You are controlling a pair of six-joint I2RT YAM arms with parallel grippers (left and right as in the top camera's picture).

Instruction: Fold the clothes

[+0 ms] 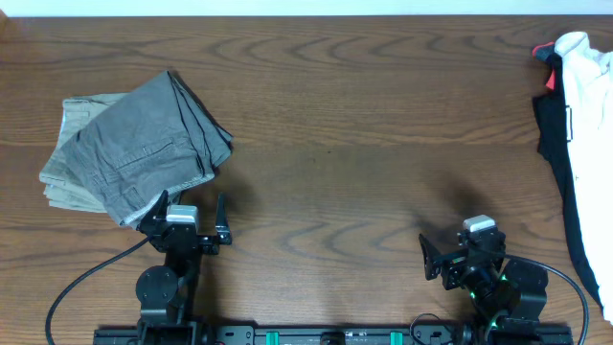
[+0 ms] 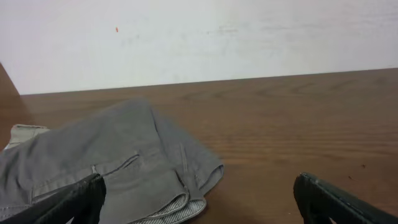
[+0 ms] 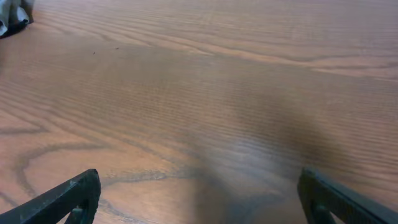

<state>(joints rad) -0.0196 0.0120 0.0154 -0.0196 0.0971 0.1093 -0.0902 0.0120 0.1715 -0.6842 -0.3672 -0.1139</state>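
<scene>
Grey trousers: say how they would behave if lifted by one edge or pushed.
The trousers look soft and lie in loose folded layers, so they would probably droop and unfold. Pushed on the table, they would likely bunch rather than slide whole.

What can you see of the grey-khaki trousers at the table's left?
The grey-khaki cotton-looking trousers lie folded into a loose, skewed bundle on the wooden table, far left. A seamed pocket faces up; a paler layer shows underneath at the left edge. One finger of the open left hand sits at the near corner; contact is unclear.
</scene>
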